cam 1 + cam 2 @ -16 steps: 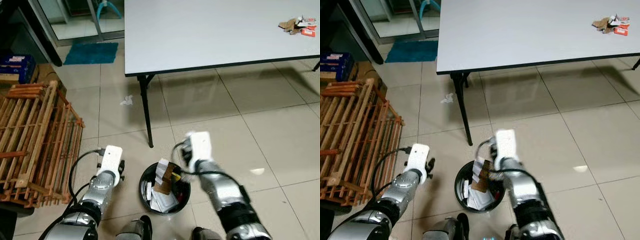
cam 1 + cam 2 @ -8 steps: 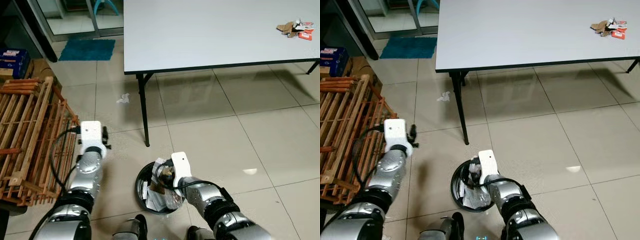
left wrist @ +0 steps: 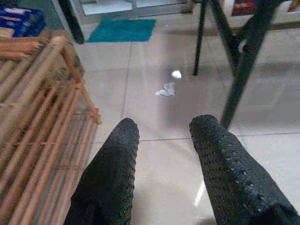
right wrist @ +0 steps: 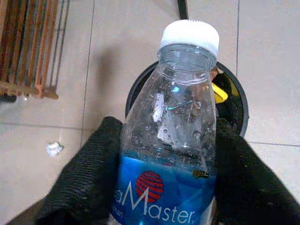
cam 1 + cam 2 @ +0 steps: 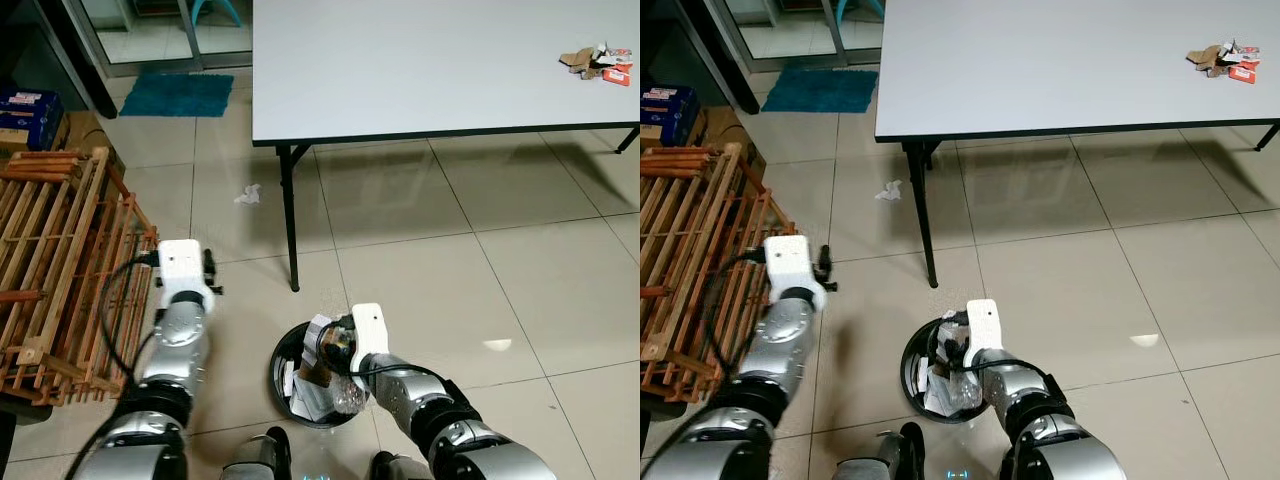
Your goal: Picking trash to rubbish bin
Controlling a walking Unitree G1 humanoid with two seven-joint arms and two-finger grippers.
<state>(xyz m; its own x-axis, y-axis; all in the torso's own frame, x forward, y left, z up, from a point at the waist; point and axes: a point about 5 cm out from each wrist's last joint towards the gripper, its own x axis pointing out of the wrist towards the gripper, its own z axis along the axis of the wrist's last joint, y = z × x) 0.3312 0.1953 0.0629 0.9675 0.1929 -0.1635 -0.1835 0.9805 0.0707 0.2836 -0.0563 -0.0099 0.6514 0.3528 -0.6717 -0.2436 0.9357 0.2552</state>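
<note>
Black fingers [image 4: 84,173] of the right gripper [image 4: 164,178] are clamped on either side of a clear plastic water bottle with a white cap and blue label [image 4: 180,136], held directly above the round black rubbish bin [image 4: 232,101]. From the head cameras, that bin [image 5: 283,360] stands on the pale tiled floor [image 5: 450,260] just in front of the robot, already holding paper and cardboard scraps, and the right arm bends in over its rim; the bottle itself is hard to pick out there, perhaps the clear shape at the wrist.

On the robot's left, the left gripper [image 3: 164,154] hovers over bare tile with its two fingers [image 3: 117,164] apart and nothing between them, beside a slatted wooden rack [image 5: 60,270]. A crumpled white paper scrap [image 5: 247,194] lies on the floor near the black leg of the large white table [image 5: 420,60]. More small cardboard and wrapper litter [image 5: 597,64] sits on the table's far right corner. A teal floor mat [image 5: 175,95] lies to the left of the table.
</note>
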